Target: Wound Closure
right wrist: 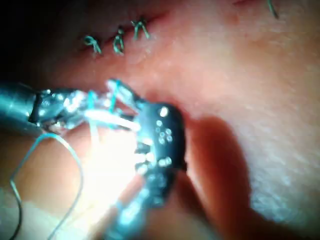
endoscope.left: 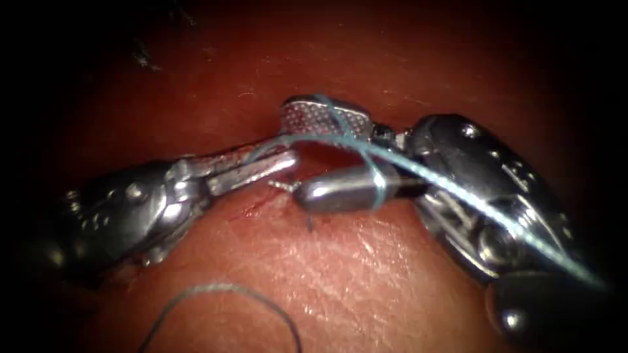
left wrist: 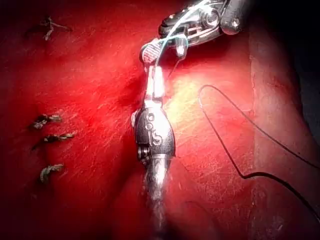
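Closest to the lens is a loose loop of thread (endoscope.left: 222, 287), lying slack on the tissue (endoscope.left: 366, 274), well on the near side of the cut (endoscope.left: 320, 151). A short thread end (endoscope.left: 309, 223) sticks up out of the tissue much nearer the cut, just on that same near side.

Next up, the right tool (endoscope.left: 299, 153) comes in from the cut's right and sits right over it with its jaws spread wide apart. The ridged face of one jaw is on the far side of the cut and the smooth back of the other on the near side. It's not pinching anything, but the thread (endoscope.left: 458, 193) is wrapped around both of its jaws and then trails off taut, away to the cut's right along the tool's wrist.

The left tool (endoscope.left: 288, 162) reaches in from the cut's left, with its tip poking into the gap between the right tool's spread jaws. Its jaws are pressed together, and as far as I can make out they're pinching the thread, which arcs out of them and over the cut.

Off on the far side of the cut, along a separate line, in the left wrist view, there's a row of finished stitches (left wrist: 50, 137), well away from both tools.
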Robot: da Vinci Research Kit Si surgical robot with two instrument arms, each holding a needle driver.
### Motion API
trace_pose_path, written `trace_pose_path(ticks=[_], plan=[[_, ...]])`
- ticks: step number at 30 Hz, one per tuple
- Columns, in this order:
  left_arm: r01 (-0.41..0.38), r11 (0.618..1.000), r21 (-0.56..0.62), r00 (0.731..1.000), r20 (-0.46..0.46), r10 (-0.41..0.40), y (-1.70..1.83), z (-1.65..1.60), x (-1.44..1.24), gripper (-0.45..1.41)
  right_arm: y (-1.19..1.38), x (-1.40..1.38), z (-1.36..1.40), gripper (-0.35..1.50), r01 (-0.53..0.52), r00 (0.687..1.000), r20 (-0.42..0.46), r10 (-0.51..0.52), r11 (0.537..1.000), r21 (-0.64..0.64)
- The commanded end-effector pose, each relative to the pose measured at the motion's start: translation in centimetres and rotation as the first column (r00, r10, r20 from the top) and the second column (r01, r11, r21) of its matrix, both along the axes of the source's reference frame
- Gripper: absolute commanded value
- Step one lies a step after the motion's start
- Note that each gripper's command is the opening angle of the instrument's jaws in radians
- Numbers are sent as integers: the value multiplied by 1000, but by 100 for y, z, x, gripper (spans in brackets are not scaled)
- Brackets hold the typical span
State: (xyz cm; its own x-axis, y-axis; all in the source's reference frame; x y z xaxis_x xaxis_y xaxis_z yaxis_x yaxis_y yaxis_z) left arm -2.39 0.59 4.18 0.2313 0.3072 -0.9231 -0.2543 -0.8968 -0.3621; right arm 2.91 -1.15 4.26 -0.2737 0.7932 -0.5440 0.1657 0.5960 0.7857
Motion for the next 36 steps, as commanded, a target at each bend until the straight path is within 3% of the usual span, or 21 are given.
trace_pose_path(ticks=[1, 6, 24, 36], plan=[[0, 1000, 3, 1000, 1, 0, -6, 6, -6, -45, -6, 10, 3, 69, 2, 1000, -6, -2, 1000, 3], [0, 1000, 6, 1000, 1, 0, -9, 1, -7, -45, -8, 12, 9, 58, -12, 1000, 3, 12, 1000, 3], [-14, 1000, 1, 1000, 15, 14, -22, -11, -9, -45, -5, 9, 19, 53, -53, 998, 26, 53, 999, -4], [-32, 999, -8, 999, 22, 32, -36, -8, -16, -45, -3, 7, 16, 54, -47, 999, -17, 49, 996, 80]])
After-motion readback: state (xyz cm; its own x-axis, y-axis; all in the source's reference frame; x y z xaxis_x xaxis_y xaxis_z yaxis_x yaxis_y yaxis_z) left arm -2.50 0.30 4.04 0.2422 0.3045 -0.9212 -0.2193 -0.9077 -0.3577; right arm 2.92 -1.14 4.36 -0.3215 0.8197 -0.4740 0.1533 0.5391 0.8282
